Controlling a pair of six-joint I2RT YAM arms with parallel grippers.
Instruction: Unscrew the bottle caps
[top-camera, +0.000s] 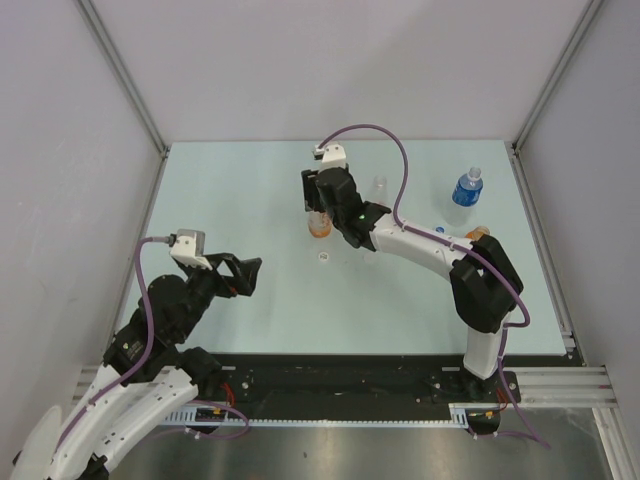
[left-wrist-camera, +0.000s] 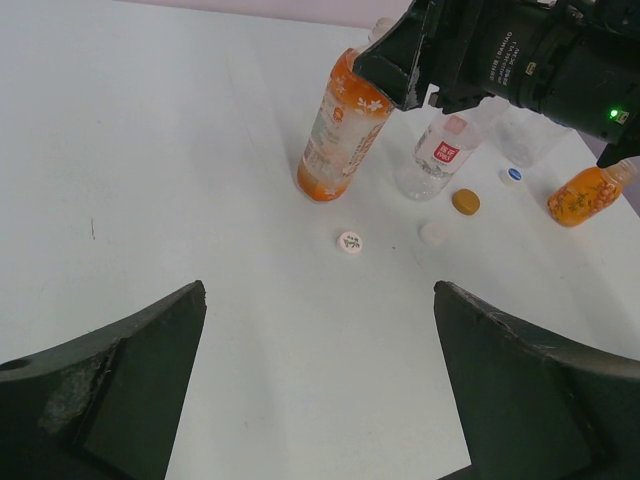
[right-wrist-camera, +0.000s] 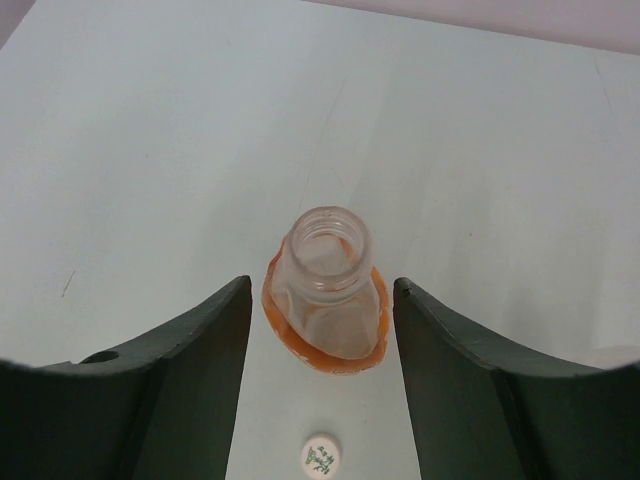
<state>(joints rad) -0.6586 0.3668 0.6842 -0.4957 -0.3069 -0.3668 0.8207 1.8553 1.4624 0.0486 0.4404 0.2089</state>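
All caps off, no bottle left to do

The orange drink bottle (right-wrist-camera: 325, 250) stands with a bare neck between the parted fingers of the right gripper (right-wrist-camera: 322, 285), which flank it without clearly touching; a printed white cap (right-wrist-camera: 320, 456) lies just in front of it. An orange cap (left-wrist-camera: 465, 202), a plain white cap (left-wrist-camera: 433, 233) and a blue-marked cap (left-wrist-camera: 511, 175) lie loose nearby. The water bottle (top-camera: 466, 190) at far right has its blue cap (top-camera: 474, 173) off. The left gripper (left-wrist-camera: 320, 290) hangs wide open, holding nothing
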